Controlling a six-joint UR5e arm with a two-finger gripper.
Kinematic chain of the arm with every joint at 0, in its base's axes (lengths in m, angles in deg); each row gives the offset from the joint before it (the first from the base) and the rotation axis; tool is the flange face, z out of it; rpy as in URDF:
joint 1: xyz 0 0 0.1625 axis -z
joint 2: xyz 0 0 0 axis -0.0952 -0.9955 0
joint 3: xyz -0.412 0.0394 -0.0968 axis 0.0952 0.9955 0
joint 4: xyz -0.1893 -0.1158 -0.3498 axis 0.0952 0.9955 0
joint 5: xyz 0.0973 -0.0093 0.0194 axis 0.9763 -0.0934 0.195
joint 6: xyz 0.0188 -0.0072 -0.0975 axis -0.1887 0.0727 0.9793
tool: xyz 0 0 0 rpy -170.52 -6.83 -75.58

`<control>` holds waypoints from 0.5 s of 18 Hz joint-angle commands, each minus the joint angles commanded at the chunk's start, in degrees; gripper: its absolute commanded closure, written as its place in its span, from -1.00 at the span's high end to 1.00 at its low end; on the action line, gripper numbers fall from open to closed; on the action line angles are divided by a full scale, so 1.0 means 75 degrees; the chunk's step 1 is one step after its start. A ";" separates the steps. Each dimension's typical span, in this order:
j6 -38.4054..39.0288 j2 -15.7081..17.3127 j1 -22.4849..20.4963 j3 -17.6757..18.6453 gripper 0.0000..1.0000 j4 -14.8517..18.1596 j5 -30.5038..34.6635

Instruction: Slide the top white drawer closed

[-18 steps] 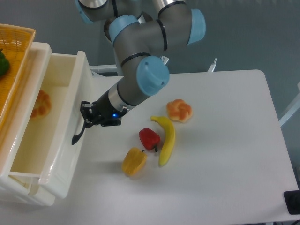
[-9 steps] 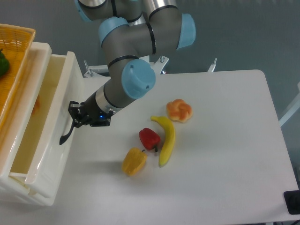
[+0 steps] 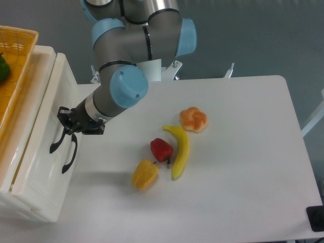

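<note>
The top white drawer (image 3: 56, 83) is pushed almost fully into the cabinet at the left, leaving only a thin slit along its inner edge. Its curved black handle (image 3: 55, 143) hangs on the front panel. My gripper (image 3: 64, 120) is pressed against that front, right at the handle's upper end, and its fingers look shut with nothing held. A second black handle (image 3: 70, 154), on the lower white drawer (image 3: 53, 195), shows just beside the first.
A yellow wicker basket (image 3: 15, 61) with something green in it sits on the cabinet. On the table lie a red pepper (image 3: 161, 149), a yellow pepper (image 3: 145, 174), a banana (image 3: 179, 149) and a bun (image 3: 194, 119).
My gripper moved left against the drawer front and the top drawer slid from wide open to nearly shut. Its inside and the pastry in it are now hidden.
</note>
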 joint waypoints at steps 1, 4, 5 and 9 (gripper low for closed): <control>0.0082 0.0000 0.0012 0.0000 -1.00 -0.0105 0.0000; 0.0176 -0.0059 0.0047 -0.0012 -1.00 -0.0212 0.0012; 0.0176 -0.0070 0.0047 -0.0035 -1.00 -0.0212 0.0012; 0.0071 -0.0036 -0.0081 -0.0117 -0.72 -0.0235 0.0035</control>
